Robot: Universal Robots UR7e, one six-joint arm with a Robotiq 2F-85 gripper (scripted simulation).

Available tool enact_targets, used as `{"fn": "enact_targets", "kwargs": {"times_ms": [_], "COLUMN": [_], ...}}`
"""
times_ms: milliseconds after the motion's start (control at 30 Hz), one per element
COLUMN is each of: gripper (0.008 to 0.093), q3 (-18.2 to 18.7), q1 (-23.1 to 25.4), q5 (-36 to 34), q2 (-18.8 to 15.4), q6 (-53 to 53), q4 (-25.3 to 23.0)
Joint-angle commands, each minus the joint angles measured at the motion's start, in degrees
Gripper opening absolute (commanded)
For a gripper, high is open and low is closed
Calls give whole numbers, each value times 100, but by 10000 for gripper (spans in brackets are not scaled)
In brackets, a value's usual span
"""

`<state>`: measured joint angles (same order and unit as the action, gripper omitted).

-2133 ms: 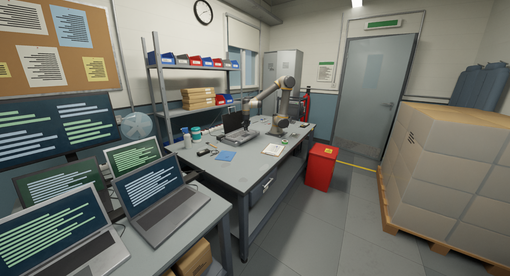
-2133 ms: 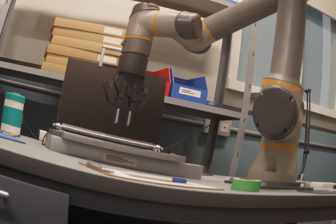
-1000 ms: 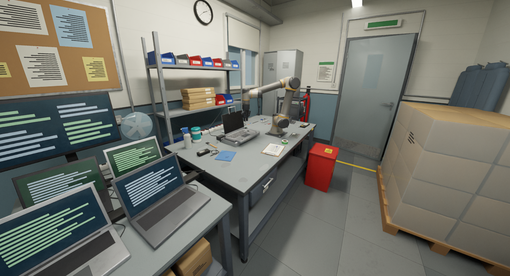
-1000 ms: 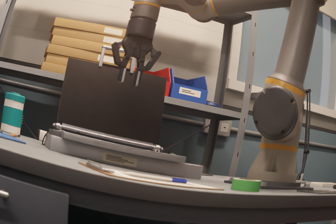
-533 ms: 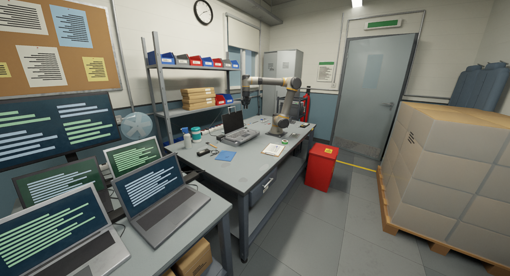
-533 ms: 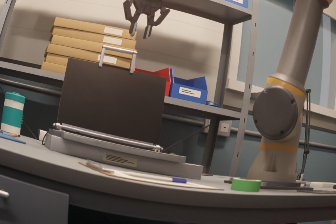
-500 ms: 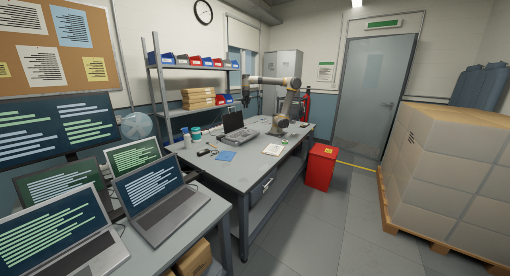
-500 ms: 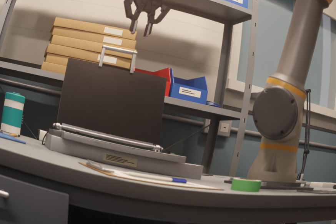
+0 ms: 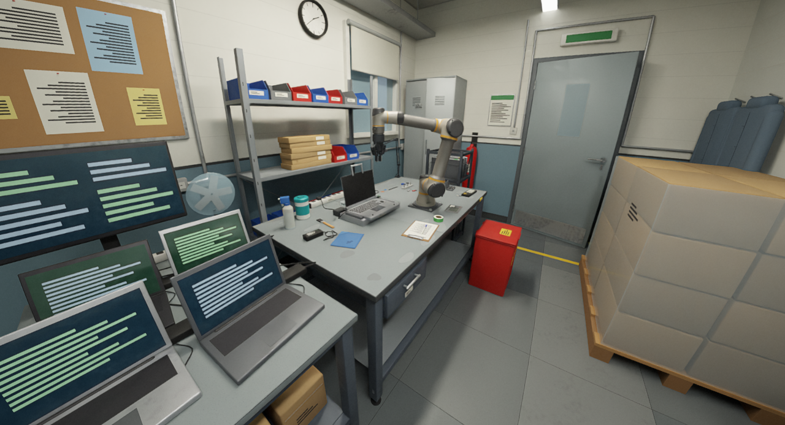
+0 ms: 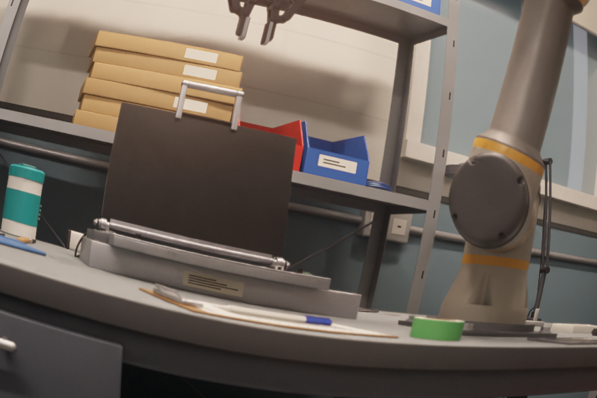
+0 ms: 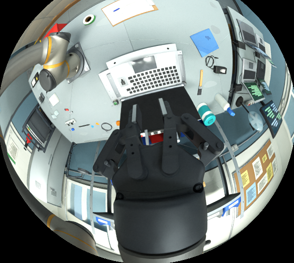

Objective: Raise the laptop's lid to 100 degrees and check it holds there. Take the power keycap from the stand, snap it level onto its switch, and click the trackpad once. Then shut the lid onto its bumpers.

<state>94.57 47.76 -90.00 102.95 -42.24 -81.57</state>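
Note:
The lid handle (image 10: pixel 208 103) is a metal loop on the top edge of the dark laptop lid (image 10: pixel 197 176). The lid stands raised, a little past upright, on the laptop (image 9: pixel 366 203) at the back of the bench. The keyboard and trackpad (image 11: pixel 144 63) lie open to view in the wrist camera. A small dark keycap (image 11: pixel 122 81) sits left of the keys. My gripper (image 10: pixel 254 32) hangs well above the handle, pointing down, clear of the lid. It is partly open and holds nothing.
Behind the laptop a shelf rack carries stacked cardboard boxes (image 10: pixel 159 78) and red and blue bins (image 10: pixel 335 155). On the bench lie a clipboard (image 9: pixel 420 230), green tape roll (image 10: pixel 437 327), blue cloth (image 9: pixel 347 239), a teal canister (image 10: pixel 21 201) and small tools.

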Motion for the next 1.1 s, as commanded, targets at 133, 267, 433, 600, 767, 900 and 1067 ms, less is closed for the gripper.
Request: {"fn": "enact_targets", "kwargs": {"times_ms": [133, 267, 433, 600, 767, 900, 1067], "gripper": [380, 380, 380, 380, 380, 380, 380], "q3": [-6, -8, -10, -11, -12, -12, -12], "q1": [0, 0, 0, 0, 0, 0, 0], "q5": [0, 0, 0, 0, 0, 0, 0], "q2": [2, 3, 3, 3, 3, 3, 3], "q6": [26, 110, 336, 720, 1269, 1817, 2618], "q4": [0, 1, 2, 3, 3, 3, 3]}}
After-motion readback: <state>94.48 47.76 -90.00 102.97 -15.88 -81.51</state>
